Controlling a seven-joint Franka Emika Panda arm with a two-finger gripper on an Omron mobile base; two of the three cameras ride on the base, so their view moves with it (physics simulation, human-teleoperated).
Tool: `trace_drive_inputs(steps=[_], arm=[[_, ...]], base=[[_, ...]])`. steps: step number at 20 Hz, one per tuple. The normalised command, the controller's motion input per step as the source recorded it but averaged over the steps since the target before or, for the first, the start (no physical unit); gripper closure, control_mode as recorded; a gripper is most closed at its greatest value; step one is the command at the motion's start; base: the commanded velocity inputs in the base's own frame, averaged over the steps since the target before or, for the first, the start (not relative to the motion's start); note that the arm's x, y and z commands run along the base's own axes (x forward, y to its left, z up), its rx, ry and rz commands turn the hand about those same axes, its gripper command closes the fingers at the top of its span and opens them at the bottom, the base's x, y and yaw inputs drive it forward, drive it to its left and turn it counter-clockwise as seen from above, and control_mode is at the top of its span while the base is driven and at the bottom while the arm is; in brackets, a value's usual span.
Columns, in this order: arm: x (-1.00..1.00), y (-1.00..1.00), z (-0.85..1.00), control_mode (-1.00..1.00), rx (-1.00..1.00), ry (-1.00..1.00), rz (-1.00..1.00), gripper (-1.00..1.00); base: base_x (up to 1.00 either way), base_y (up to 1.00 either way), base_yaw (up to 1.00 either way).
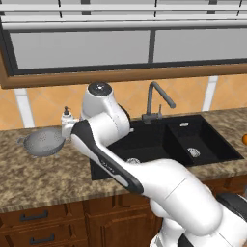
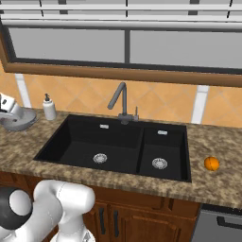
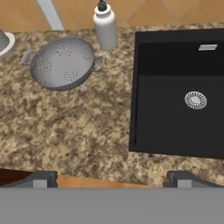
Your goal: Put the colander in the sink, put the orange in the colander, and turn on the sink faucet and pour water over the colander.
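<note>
You see the claw spread wide and holding nothing, its two dark fingertips rising at 6 o'clock of the hand view, above the speckled brown counter. The colander sits upright on that counter at about 10 o'clock from the claw, well apart from it, one small side handle pointing toward the white soap dispenser that stands just beside it at its 1 o'clock. The sink lies at 3 o'clock of the colander, its larger basin showing a round silver drain. In the right base view you find the orange on the counter at 3 o'clock of the sink, near its right rim, well apart from the colander on the far left. The sink faucet stands behind the divider between the two basins, at 12 o'clock, its spout angled over the left basin. In the left base view the arm crosses in front of the sink, with the colander at its 9 o'clock.
</note>
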Motion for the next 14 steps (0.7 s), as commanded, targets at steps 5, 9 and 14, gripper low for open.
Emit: trace_drive_inputs(steps=[5,9,14], arm=[[0.53,0.34,-0.3,-1.0,0.06,0.0,-0.09,-1.0],[0.53,0.34,-0.29,-1.0,0.0,0.01,-0.13,-1.0],[0.6,0.31,-0.23,-1.0,0.0,0.06,-0.14,-1.0]], base=[[0.0,0.0,0.0],[0.0,0.0,0.0],[0.0,0.0,0.0]])
